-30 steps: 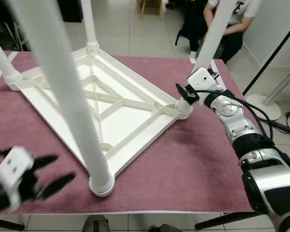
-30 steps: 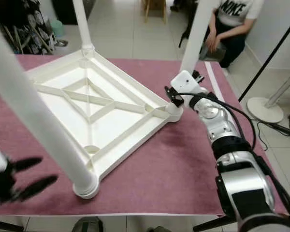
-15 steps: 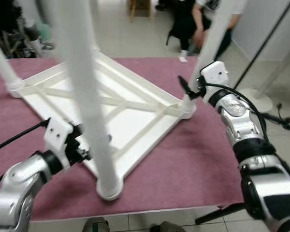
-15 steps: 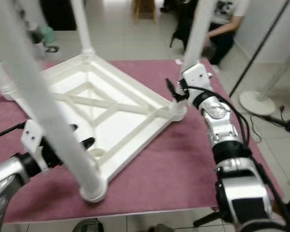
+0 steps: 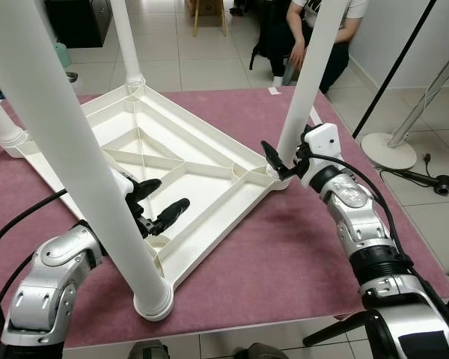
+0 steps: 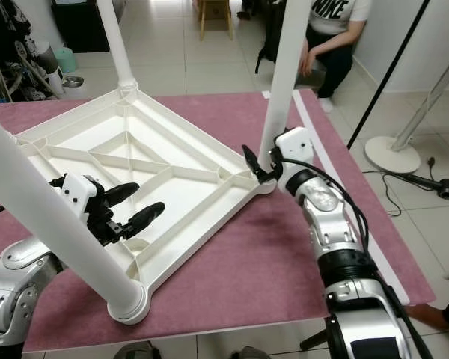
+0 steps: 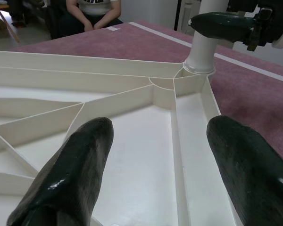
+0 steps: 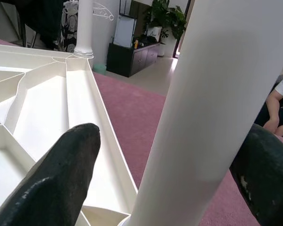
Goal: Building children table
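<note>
I have the white plastic children's table [image 5: 172, 161] lying upside down on the worktop [image 5: 284, 254], which is covered in a maroon cloth, its ribbed underside facing up and its legs pointing toward the camera.

On my left, the left tool [image 5: 159, 203] now hangs over the ribbed underside just beside the near leg [image 5: 75, 157], its two black fingers spread wide with nothing between them. A second ago it sat low at the near left edge of the worktop, well clear of the table; half a second ago it was already tucked in behind that near leg. The wrist view on that side looks between the fingers [image 7: 70, 174] across the ribs toward the right-hand corner socket.

The far leg [image 5: 127, 41] stands in its corner socket at the back, and another leg [image 5: 1, 123] stands at the left corner.

On my right, the right tool [image 5: 280, 158] sits at the base of the right-hand leg [image 5: 308, 78], where that leg meets its corner socket. Its fingers straddle the leg, one on each side, as the right wrist view shows with a finger [image 8: 56, 179] on either side of the white tube; I cannot tell whether they press on it. It was at this same corner in both earlier frames.

A seated person [image 5: 318, 34] is on the floor beyond the worktop, and a fan's round base [image 5: 389, 149] stands to the right.
</note>
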Robot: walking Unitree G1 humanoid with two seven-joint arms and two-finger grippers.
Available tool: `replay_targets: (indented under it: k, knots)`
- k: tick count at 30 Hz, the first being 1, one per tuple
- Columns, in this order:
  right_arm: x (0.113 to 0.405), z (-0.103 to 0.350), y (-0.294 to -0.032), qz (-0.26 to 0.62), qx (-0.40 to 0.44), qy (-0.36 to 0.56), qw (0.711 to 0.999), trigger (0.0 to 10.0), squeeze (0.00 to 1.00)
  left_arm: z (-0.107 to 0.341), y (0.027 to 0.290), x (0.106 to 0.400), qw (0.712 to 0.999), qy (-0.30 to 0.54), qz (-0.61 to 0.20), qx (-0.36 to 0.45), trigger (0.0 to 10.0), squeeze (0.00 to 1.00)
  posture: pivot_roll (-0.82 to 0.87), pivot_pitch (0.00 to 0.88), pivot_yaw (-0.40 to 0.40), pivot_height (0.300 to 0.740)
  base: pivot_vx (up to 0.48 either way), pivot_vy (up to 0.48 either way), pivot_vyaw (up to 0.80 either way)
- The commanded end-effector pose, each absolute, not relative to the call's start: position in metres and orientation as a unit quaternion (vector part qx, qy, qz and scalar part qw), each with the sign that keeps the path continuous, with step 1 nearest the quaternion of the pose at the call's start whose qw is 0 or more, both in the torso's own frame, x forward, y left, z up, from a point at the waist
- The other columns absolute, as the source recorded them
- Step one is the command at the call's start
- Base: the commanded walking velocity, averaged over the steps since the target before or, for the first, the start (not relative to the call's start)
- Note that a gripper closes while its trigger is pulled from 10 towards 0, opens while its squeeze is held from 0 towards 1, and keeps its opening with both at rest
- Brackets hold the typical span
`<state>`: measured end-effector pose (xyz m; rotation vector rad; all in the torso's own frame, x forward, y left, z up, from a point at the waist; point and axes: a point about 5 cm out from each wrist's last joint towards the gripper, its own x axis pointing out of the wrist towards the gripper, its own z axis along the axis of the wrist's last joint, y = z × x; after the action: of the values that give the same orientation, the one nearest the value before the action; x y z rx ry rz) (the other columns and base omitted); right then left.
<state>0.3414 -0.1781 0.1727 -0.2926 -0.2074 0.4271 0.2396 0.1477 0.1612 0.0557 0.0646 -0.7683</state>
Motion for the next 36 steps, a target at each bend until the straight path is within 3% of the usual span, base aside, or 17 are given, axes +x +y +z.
replay_targets:
  k: [1,2,3,4,6,7,14,19,20,21,23,26,30,36]
  knots:
    - [0.331,0.16,-0.18,0.225,-0.142,-0.077,0.961,10.0,0.0,0.157,0.159,0.247,0.96,0.043,-0.274,0.036,10.0,0.0,0.08,0.0,0.067,0.74,0.0,0.0,0.0]
    - [0.323,0.155,-0.186,0.221,-0.139,-0.067,0.963,10.0,0.0,0.156,0.159,0.248,0.96,0.045,-0.275,0.036,10.0,0.0,0.08,0.0,0.069,0.74,0.0,0.0,0.0]
    - [0.317,0.151,-0.191,0.22,-0.138,-0.059,0.964,10.0,0.88,0.155,0.158,0.249,0.959,0.047,-0.276,0.036,10.0,0.0,0.07,0.0,0.074,0.74,0.0,0.0,0.0]
    - [0.311,0.147,-0.2,0.209,-0.144,-0.052,0.966,10.0,1.0,0.153,0.158,0.25,0.959,0.051,-0.278,0.039,10.0,0.0,0.06,0.0,0.086,0.74,0.0,0.0,0.0]
    - [0.309,0.146,-0.204,0.202,-0.148,-0.049,0.967,10.0,1.0,0.152,0.158,0.251,0.958,0.054,-0.279,0.04,10.0,0.0,0.06,0.0,0.086,0.74,0.0,0.0,0.0]
    - [0.303,0.147,-0.21,0.193,-0.155,-0.048,0.968,10.0,0.0,0.151,0.159,0.252,0.957,0.056,-0.28,0.041,10.0,0.0,0.04,0.0,0.098,0.74,0.0,0.0,0.0]
    - [0.28,0.148,-0.221,0.175,-0.165,-0.048,0.969,10.0,0.0,0.148,0.16,0.257,0.958,0.061,-0.276,0.047,10.0,0.0,0.02,0.0,0.108,0.74,0.0,0.0,0.0]
    - [0.268,0.146,-0.196,0.216,-0.096,-0.041,0.971,10.0,0.0,0.149,0.166,0.263,0.963,0.06,-0.255,0.055,10.0,0.0,0.02,0.0,0.114,0.74,0.0,0.0,0.0]
    - [0.262,0.138,-0.146,0.286,-0.036,-0.033,0.957,10.0,0.0,0.147,0.174,0.271,0.96,0.065,-0.243,0.123,10.0,0.0,0.02,0.0,0.098,0.74,0.0,0.0,0.0]
    - [0.262,0.138,-0.146,0.286,-0.036,-0.033,0.957,10.0,0.0,0.147,0.174,0.271,0.96,0.065,-0.243,0.123,10.0,0.0,0.02,0.0,0.098,0.74,0.0,0.0,0.0]
    - [0.257,0.133,-0.116,0.328,-0.018,-0.026,0.944,10.0,0.0,0.145,0.181,0.277,0.958,0.073,-0.227,0.162,10.0,0.0,0.02,0.0,0.096,0.74,0.0,0.0,0.0]
    - [0.254,0.126,-0.095,0.356,-0.026,-0.013,0.934,10.0,0.0,0.144,0.189,0.284,0.956,0.091,-0.21,0.186,10.0,0.0,0.02,0.0,0.083,0.74,0.0,0.0,0.0]
    - [0.254,0.119,-0.086,0.361,-0.036,0.007,0.932,10.0,0.0,0.147,0.199,0.289,0.948,0.096,-0.21,0.219,10.0,0.0,0.04,0.0,0.042,0.74,0.0,0.0,0.0]
    - [0.252,0.11,-0.09,0.357,-0.062,0.034,0.931,10.0,0.0,0.16,0.227,0.306,0.916,0.103,-0.19,0.337,10.0,0.0,0.05,0.0,0.024,0.74,0.0,0.0,0.0]
